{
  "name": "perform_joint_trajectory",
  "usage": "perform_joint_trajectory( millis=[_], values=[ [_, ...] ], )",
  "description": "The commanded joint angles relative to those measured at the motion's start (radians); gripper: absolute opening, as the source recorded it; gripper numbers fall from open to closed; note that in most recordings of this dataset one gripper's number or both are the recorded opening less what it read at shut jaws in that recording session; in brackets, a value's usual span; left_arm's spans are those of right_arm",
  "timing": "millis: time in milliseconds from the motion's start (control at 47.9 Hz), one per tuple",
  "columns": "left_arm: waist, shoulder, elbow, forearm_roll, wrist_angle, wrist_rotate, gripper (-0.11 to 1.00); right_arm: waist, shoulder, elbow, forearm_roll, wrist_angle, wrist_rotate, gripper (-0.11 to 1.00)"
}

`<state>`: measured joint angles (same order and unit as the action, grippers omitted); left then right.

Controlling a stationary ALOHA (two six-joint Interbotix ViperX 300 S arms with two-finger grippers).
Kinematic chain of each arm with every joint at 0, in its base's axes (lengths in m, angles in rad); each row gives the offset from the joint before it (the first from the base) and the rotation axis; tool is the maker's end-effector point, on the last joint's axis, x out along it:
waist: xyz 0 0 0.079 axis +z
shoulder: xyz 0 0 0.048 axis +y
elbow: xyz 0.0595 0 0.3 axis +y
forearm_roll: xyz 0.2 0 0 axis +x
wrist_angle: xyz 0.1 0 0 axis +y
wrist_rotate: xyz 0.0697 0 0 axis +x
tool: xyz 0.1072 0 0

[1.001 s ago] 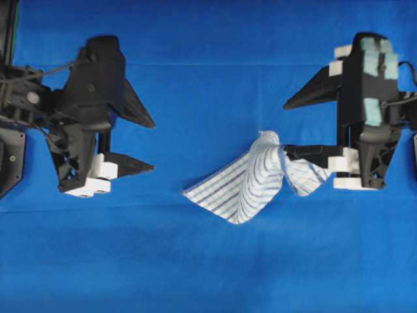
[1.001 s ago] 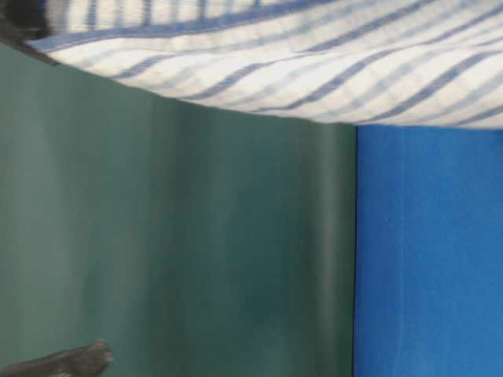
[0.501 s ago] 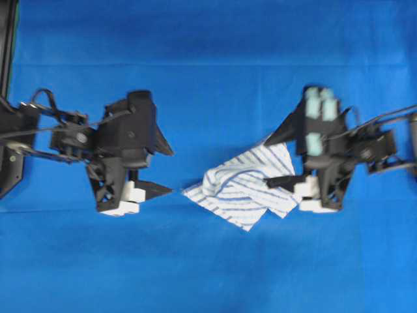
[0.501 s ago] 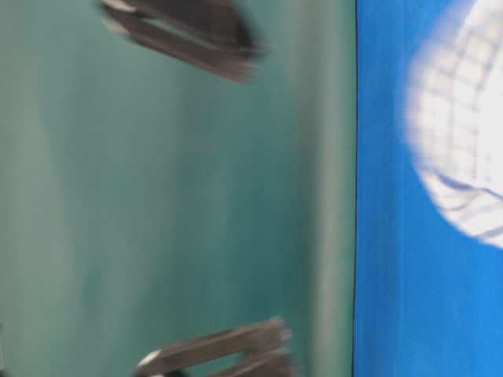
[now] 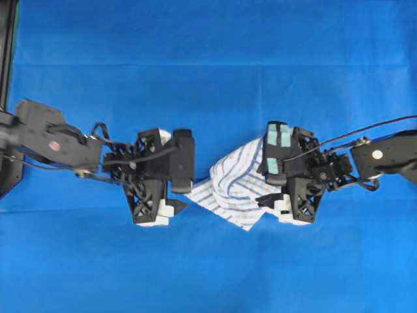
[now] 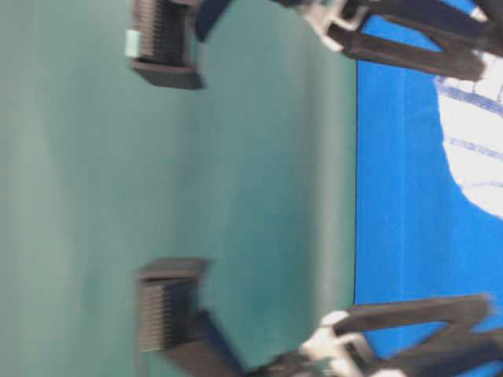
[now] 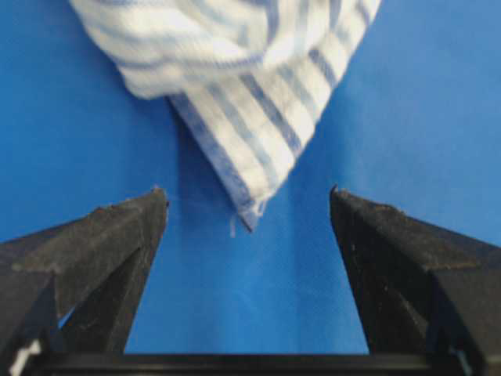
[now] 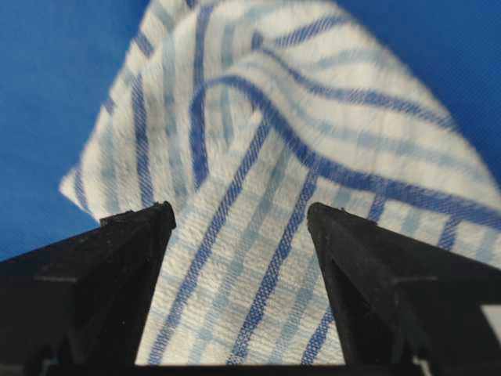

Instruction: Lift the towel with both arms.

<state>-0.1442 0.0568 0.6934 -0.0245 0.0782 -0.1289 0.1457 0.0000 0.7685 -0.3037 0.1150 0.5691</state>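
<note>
Both arms have closed in on the towel (image 5: 236, 186) since a second ago: the left gripper (image 5: 176, 195), then parked far out at the 9 o'clock side of the overhead view, now sits just off the cloth's 9 o'clock corner, and the right gripper (image 5: 268, 189), then out at the 3 o'clock edge with one finger under a raised fold, now stands over the cloth's 3 o'clock edge. That raised fold has dropped, and the towel now lies crumpled on the blue table covering (image 5: 208, 274), near the middle of the overhead view, bunched higher toward 1 o'clock and flatter toward 7 o'clock.

From the left wrist camera, the left gripper (image 7: 249, 196) has its black fingers (image 7: 109, 235) spread wide, with bare blue covering between them; the towel's (image 7: 250, 133) pointed corner hangs in from 12 o'clock and ends about level with the fingertips, touching neither. Nothing is held.

From the right wrist camera, the right gripper (image 8: 241, 211) is likewise spread wide, and the towel (image 8: 297, 157) fills the gap between its fingers (image 8: 117, 258) and runs on toward 12 o'clock. The fingers flank the cloth without pinching it.

At table level the picture is blurred: black finger pairs enter at 12 and 6 o'clock, and a patch of the towel (image 6: 475, 149) shows at 3 o'clock
</note>
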Motion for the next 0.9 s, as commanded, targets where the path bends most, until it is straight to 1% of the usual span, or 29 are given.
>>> perform_joint_trajectory(
  millis=[0,250,355,501,542,605,647,688,730,793,834,855,876],
  values=[
    [-0.012,0.023,-0.023,-0.002,-0.028,0.000,0.80,0.003,0.012,-0.005,0.002,-0.021,0.002,0.69],
    [-0.012,0.064,-0.009,-0.002,-0.086,0.003,0.80,0.005,0.100,-0.011,0.002,-0.069,0.005,0.69],
    [-0.003,0.071,-0.006,-0.002,-0.091,0.008,0.80,0.005,0.109,-0.011,0.002,-0.072,0.006,0.69],
    [0.015,0.072,-0.006,-0.002,-0.091,0.009,0.74,0.005,0.109,-0.014,0.002,-0.071,0.005,0.69],
    [0.018,0.072,-0.006,-0.002,-0.091,0.009,0.69,0.005,0.109,-0.012,0.000,-0.071,0.005,0.68],
    [0.020,0.072,-0.009,-0.002,-0.091,0.012,0.53,0.005,0.109,-0.015,-0.002,-0.069,-0.002,0.66],
    [0.020,0.074,-0.009,-0.002,-0.087,0.014,0.42,0.005,0.107,-0.015,-0.003,-0.069,-0.006,0.61],
    [0.020,0.077,-0.009,-0.002,-0.083,0.015,0.30,0.005,0.107,-0.017,-0.003,-0.069,-0.009,0.54],
    [0.021,0.081,-0.009,-0.002,-0.074,0.015,0.20,0.005,0.107,-0.017,-0.005,-0.069,-0.012,0.45],
    [0.023,0.086,-0.011,-0.002,-0.052,0.015,0.06,0.005,0.104,-0.020,-0.008,-0.069,-0.015,0.27],
    [0.023,0.086,-0.012,0.000,-0.037,0.015,0.01,0.005,0.100,-0.020,-0.011,-0.069,-0.017,0.17],
    [0.025,0.086,-0.014,-0.002,-0.032,0.015,0.01,0.005,0.095,-0.020,-0.012,-0.067,-0.017,0.13],
    [0.023,0.086,-0.015,0.000,-0.028,0.015,0.01,0.006,0.091,-0.018,-0.012,-0.069,-0.017,0.12]
  ],
)
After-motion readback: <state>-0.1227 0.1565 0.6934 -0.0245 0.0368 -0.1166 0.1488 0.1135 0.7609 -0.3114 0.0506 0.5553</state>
